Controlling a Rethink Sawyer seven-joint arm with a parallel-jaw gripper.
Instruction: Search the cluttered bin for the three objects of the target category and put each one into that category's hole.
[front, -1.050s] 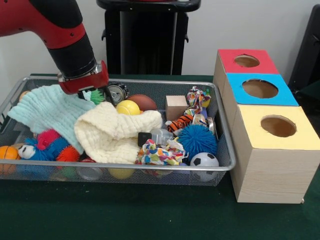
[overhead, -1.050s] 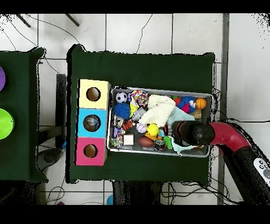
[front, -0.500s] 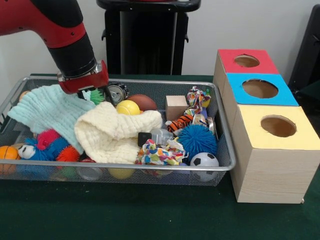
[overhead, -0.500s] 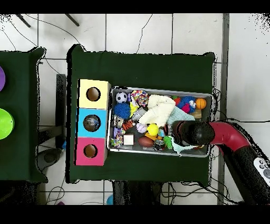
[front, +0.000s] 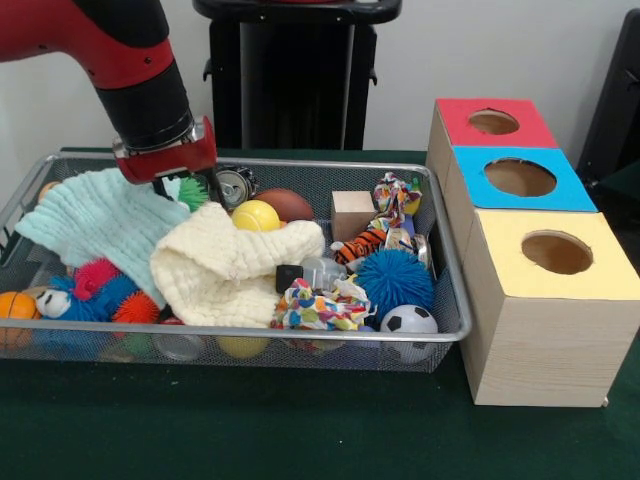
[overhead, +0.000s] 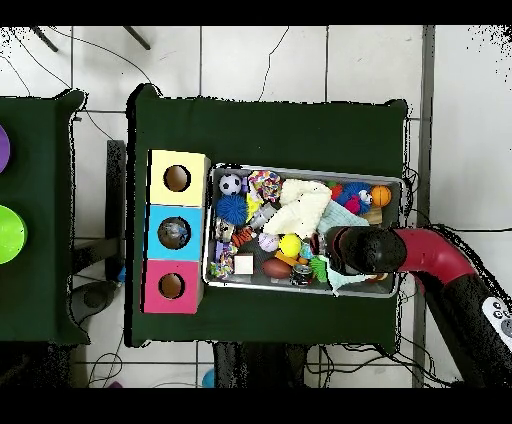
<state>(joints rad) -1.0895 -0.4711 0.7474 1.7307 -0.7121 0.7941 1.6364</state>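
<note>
- Looking into the wire bin (front: 440, 300), we find the tool (front: 190, 185) low at the back rail, just over a green spiky toy (front: 192, 192); its tips show below the red wrist collar, spread wide, so we can tell that it is released.
- The target category is not named, so we judge by count: balls look the likeliest set.
- Nearest to the tool, just beside it toward the boxes, lies the yellow ball (front: 256, 214), resting against the cream cloth (front: 225, 265); a brown ball (front: 288, 203) sits right behind it, next to a can (front: 235, 185).
- Well away from the tool, at the bin's front corner by the yellow box (front: 545, 300), sits the soccer ball (front: 408, 322), touching the blue spiky ball (front: 393, 280) above it.
- We expect the yellow ball to be light, smooth and apt to roll, so we would close across its widest part from straight above, squarely centred.
- The blue spiky ball should be soft and squashy; a grip through its middle ought to hold, though the spikes give.
- The cloths, cream and pale blue cloth (front: 95, 220), are limp and could snag or drag along if pinched with a ball.
- On the surface beyond the bin, the blue box (front: 500, 200) and red box (front: 470, 140) stand in line with the yellow one.
</note>
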